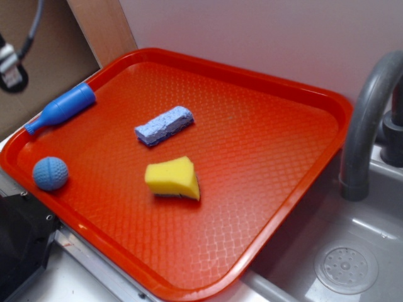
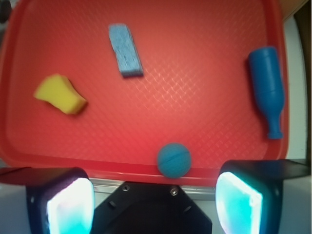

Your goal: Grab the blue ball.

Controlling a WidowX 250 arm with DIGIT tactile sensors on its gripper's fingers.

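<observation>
The blue ball, small and dimpled, rests on the red tray near its front-left corner, against the rim. In the wrist view my gripper hangs high above the tray's near edge, open, with its two pale fingers wide apart and nothing between them. The ball lies ahead of the jaws, a little right of centre. Only part of the gripper shows, at the upper left edge of the exterior view.
On the tray lie a blue bottle-shaped toy, a pale blue sponge block and a yellow sponge. A grey faucet and sink stand to the right. A black base sits below the tray's edge.
</observation>
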